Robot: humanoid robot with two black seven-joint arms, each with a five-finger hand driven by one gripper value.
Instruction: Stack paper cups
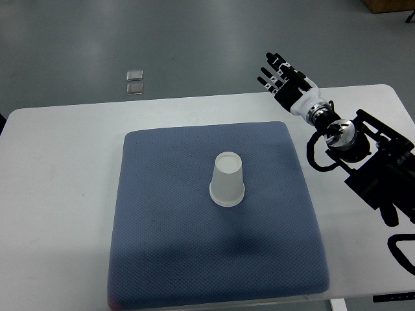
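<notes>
White table [58, 162], robot hand [280, 76] open, empty

Looks like a lab/test room: plain white table [58, 168] w/ blue mat [168, 259], bare grey floor [130, 39] beyond, two small clear squares [135, 82] on floor at far left.

White table [58, 168] under a blue mat [168, 259].

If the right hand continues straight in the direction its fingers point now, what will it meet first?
Probably nothing. The right hand, fingers open, points up-left past the far edge of the white table, toward bare floor. The paper cup on the blue mat lies off that line. Height is unclear.
</notes>
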